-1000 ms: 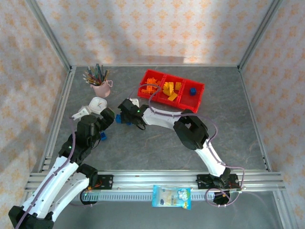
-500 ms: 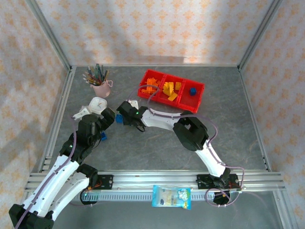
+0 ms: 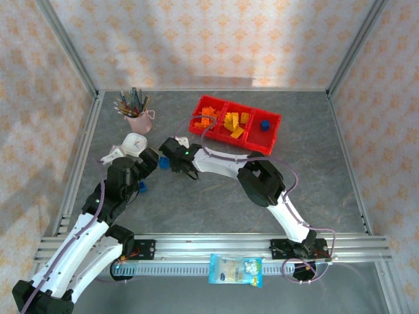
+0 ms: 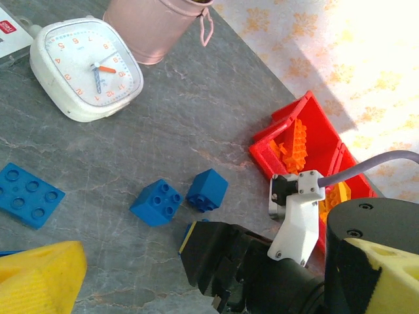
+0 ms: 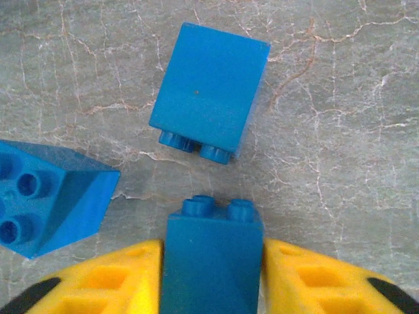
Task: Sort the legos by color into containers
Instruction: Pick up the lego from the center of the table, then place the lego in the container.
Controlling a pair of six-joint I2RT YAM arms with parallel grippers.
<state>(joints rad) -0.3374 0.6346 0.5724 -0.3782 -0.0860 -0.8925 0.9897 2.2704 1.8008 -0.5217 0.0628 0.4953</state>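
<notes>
Your right gripper (image 5: pixel 213 252) is pinching a blue brick (image 5: pixel 211 226) between its yellow pads, one pad against each side. The brick's two studs point away from the wrist. Just beyond it on the grey table (image 5: pixel 340 98) lies a second blue brick (image 5: pixel 209 88), tipped on its side with its studs facing the held one and a gap between them. A third blue brick (image 5: pixel 49 203) sits to the left in that view, also apart.

From above, you see this cluster left of the table's middle, near the white clock (image 3: pixel 134 142). The red containers (image 3: pixel 273 139) are close to it, just beyond and to the right. Their left bin holds orange bricks (image 3: pixel 207 119), the middle bin holds yellow bricks (image 3: pixel 232 123), and the right bin holds a single blue cube (image 3: pixel 264 124).

Your left gripper (image 4: pixel 206 261) hangs with its fingers spread wide, holding nothing, close to the right gripper. Its camera shows a flat blue plate (image 4: pixel 27 195) lying on the table at the left, and the pink cup (image 4: pixel 157 26) beyond the clock.
</notes>
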